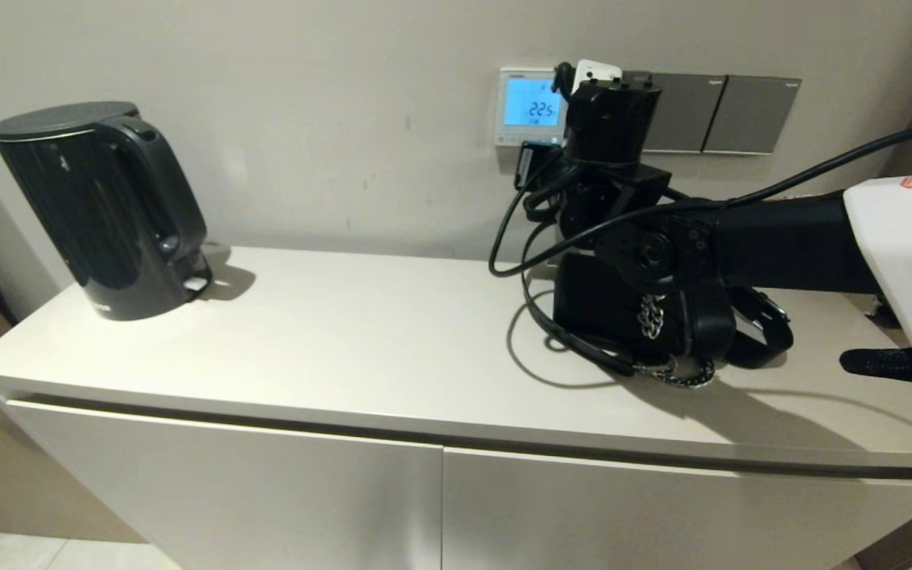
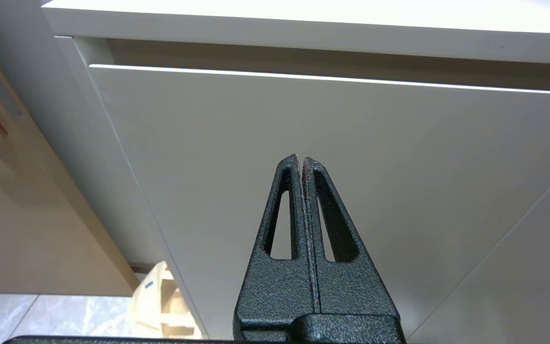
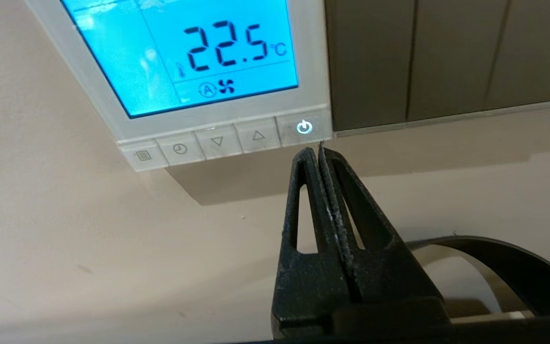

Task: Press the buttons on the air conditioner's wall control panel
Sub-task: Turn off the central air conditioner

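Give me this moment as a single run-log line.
right gripper: jaws shut, tip at power button | control panel: lit, reads 22.5 °C | left gripper: jaws shut, parked before cabinet front

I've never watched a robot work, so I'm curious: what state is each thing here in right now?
Panel: on, screen lit blue, reading 22.5 °C.
Power button: icon glowing.
Right hand: shut, tips just under the power button.
Left hand: shut, low before the cabinet door.
Kettle: lid closed, upright on the cabinet.
Cabinet doors: closed.
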`<state>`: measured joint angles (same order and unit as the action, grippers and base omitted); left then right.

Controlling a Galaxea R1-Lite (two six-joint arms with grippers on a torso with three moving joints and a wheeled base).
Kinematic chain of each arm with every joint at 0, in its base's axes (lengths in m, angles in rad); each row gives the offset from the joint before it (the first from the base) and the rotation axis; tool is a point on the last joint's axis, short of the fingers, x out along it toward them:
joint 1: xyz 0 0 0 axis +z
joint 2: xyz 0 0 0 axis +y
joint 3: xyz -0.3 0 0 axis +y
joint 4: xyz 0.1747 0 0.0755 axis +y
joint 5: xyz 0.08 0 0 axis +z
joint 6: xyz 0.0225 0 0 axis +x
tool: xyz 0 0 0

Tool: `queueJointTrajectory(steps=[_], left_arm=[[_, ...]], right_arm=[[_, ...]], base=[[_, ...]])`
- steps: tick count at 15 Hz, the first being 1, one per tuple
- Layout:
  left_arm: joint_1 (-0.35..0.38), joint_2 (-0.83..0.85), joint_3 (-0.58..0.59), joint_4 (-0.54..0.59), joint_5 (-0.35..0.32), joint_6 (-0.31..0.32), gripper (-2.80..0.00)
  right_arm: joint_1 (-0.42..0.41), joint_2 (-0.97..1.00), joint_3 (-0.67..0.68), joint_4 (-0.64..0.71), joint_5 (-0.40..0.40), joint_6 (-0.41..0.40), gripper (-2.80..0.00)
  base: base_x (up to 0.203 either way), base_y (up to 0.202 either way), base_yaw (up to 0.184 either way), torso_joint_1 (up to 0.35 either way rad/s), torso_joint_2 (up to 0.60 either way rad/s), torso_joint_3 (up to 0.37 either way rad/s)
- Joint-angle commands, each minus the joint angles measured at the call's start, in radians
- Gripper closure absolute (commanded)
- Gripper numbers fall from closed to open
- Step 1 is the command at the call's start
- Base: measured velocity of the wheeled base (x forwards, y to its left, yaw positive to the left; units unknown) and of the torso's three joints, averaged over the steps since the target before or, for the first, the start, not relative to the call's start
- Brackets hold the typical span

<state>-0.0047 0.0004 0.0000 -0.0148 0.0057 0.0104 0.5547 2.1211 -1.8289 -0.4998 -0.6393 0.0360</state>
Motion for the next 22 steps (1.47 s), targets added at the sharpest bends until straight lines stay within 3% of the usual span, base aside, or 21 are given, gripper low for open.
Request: queueJointTrajectory(steps=[1, 12, 17, 22], left_arm=[[0.000, 0.000, 0.001, 0.000, 0.000, 0.000, 0.00], [0.000, 0.000, 0.000, 0.000, 0.000, 0.000, 0.00], [-0.001, 0.000, 0.001, 0.000, 0.000, 0.000, 0.00], [0.000, 0.000, 0.001, 0.000, 0.000, 0.000, 0.00]], right_arm=[[0.001, 0.004, -0.015, -0.002, -0.003, -0.002, 0.00], [-0.006, 0.051, -0.072, -0.003, 0.001, -0.021, 0.00], [0.005, 0.018, -0.049, -0.005, -0.002, -0.021, 0.00], [0.022, -0.094, 0.062, -0.012, -0.008, -0.023, 0.00]], base=[[0.000, 0.000, 0.000, 0.000, 0.00, 0.000], [0.000, 0.000, 0.000, 0.000, 0.00, 0.000], [0.000, 0.000, 0.000, 0.000, 0.00, 0.000], [0.000, 0.000, 0.000, 0.000, 0.00, 0.000]])
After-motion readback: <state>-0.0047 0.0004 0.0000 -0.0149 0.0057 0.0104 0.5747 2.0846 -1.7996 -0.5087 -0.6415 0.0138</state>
